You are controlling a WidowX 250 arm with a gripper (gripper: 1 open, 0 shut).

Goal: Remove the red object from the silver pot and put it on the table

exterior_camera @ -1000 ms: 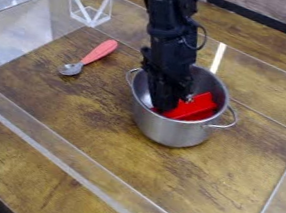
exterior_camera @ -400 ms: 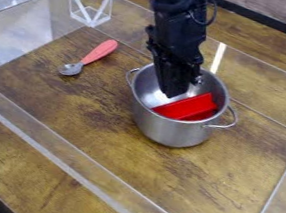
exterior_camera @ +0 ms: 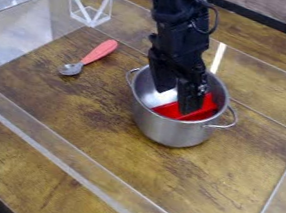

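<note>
The silver pot (exterior_camera: 170,131) stands right of centre on the table (exterior_camera: 86,146). The red object (exterior_camera: 205,109) lies inside it, leaning against the right inner wall. My gripper (exterior_camera: 179,96) reaches down into the pot from above and stands open, one black finger on each side of the red piece. Nothing is clamped between the fingers. Part of the red object is hidden behind them.
A metal spoon with a pinkish-red handle (exterior_camera: 89,57) lies to the left of the pot. Clear acrylic walls (exterior_camera: 119,191) edge the wooden top on all sides. A clear acrylic stand (exterior_camera: 90,8) sits behind the back wall at the upper left.
The gripper was shut inside the pot and has now opened its fingers. The red object rests in the pot as before.
</note>
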